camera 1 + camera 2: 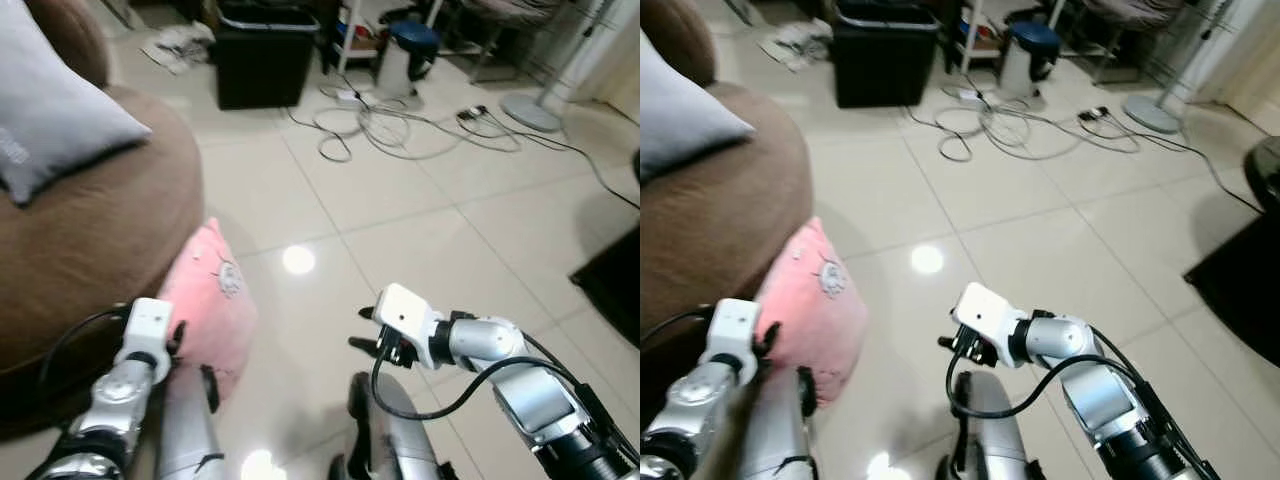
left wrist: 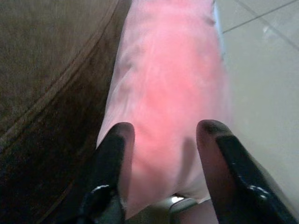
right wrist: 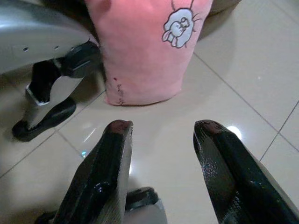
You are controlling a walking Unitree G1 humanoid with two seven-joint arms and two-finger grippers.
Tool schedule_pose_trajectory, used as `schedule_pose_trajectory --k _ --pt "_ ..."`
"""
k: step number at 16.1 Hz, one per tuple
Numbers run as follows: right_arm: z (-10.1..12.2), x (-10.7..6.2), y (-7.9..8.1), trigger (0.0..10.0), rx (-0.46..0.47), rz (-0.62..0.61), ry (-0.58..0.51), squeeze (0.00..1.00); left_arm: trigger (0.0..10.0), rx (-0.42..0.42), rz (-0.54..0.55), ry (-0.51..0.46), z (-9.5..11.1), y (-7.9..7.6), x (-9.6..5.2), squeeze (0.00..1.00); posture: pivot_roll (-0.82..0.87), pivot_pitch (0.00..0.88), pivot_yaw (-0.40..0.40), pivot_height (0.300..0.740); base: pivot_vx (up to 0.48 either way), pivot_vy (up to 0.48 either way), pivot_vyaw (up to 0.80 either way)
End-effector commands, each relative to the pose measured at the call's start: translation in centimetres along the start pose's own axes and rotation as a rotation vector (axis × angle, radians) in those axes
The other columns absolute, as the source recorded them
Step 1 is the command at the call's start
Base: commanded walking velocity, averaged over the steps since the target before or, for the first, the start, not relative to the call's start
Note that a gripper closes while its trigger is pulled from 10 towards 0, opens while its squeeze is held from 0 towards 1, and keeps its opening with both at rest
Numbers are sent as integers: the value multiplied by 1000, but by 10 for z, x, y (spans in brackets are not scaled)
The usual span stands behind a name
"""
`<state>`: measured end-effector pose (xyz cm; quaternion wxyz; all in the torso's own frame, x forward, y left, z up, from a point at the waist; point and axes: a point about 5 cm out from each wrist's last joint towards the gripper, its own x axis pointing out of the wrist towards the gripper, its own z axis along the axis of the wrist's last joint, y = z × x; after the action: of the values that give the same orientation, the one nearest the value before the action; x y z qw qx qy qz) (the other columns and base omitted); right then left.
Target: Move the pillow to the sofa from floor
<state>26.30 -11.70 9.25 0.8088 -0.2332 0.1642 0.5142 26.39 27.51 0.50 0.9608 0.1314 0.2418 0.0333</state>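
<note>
A pink pillow (image 1: 207, 300) with a small white rabbit patch stands on the tiled floor, leaning against the brown sofa (image 1: 95, 235). My left gripper (image 2: 163, 135) is open right at the pillow's near edge, one finger on each side of it. In the left eye view that gripper (image 1: 182, 345) sits at the pillow's lower left. My right gripper (image 3: 161, 133) is open above bare floor, a short way from the pillow (image 3: 142, 46), with nothing between its fingers. In the left eye view the right gripper (image 1: 372, 335) hovers to the pillow's right.
A grey cushion (image 1: 50, 115) lies on the sofa seat. A black bin (image 1: 265, 55), tangled cables (image 1: 380, 125) and a fan base (image 1: 530, 110) stand farther back. A dark object (image 1: 615, 275) sits at the right edge. My own legs and feet (image 3: 44, 114) are below.
</note>
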Motion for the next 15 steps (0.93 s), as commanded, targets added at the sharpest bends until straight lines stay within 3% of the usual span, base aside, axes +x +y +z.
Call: schedule_pose_trajectory --k 1,6,8,10,15 --pt "-1 -5 0 10000 1 15 12 0 10000 -6 2 -10 2 -3 1 1000 -100 152 -239 551 0 0 0" --pt "3 -13 6 10000 -23 79 17 0 10000 16 128 -53 10 16 1 1000 -124 156 -287 551 0 0 0" --pt "5 -13 6 10000 -25 82 14 0 10000 32 130 -38 9 17 2 1000 -133 155 -288 551 0 0 0" --pt "12 -9 9 10000 -22 114 -18 0 10000 111 185 -38 14 30 1 1000 -145 160 -309 551 0 0 0" --pt "16 -17 23 10000 -78 211 -39 0 10000 161 194 66 -3 43 -6 1000 -185 175 -341 551 0 0 0"
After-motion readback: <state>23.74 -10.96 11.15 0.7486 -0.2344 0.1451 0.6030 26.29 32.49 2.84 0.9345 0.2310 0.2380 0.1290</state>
